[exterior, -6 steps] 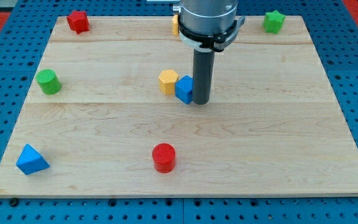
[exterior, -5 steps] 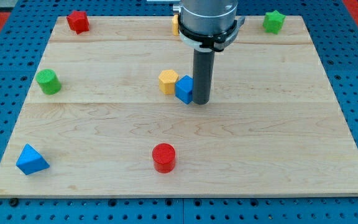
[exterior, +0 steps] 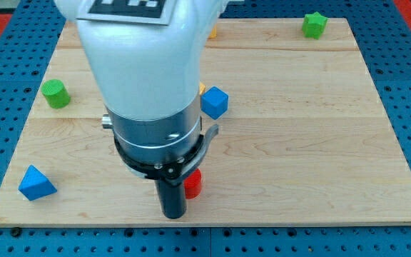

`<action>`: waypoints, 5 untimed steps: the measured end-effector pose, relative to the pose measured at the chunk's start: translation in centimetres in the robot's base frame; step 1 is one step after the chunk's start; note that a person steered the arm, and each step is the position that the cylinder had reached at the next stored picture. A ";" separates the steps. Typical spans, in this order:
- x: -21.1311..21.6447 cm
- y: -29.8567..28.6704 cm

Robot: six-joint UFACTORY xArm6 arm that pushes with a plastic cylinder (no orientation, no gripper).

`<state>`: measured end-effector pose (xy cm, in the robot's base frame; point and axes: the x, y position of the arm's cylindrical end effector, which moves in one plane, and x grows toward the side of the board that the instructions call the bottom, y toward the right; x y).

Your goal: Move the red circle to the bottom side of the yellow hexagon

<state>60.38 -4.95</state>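
We had our tip (exterior: 173,215) low on the board (exterior: 320,157), near the front left side of the red circle (exterior: 193,184), but not pressed against it. Our arm (exterior: 145,78) hid the board's middle and all but a sliver of the yellow hexagon (exterior: 203,88); the blue cube (exterior: 215,102) stood just right of it, crowding that side. The green cylinder (exterior: 55,93), blue triangle (exterior: 36,183) and green star (exterior: 315,24) sat well apart at the edges. The board's right half lay open.

bright even overhead light, soft faint shadows right under the green cylinder (exterior: 55,93), mild sheen on the big white arm housing (exterior: 141,57), everything pretty sharp, no obvious edge distortion
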 end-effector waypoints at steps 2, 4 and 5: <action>-3.0 3.2; -4.0 5.3; -5.1 3.4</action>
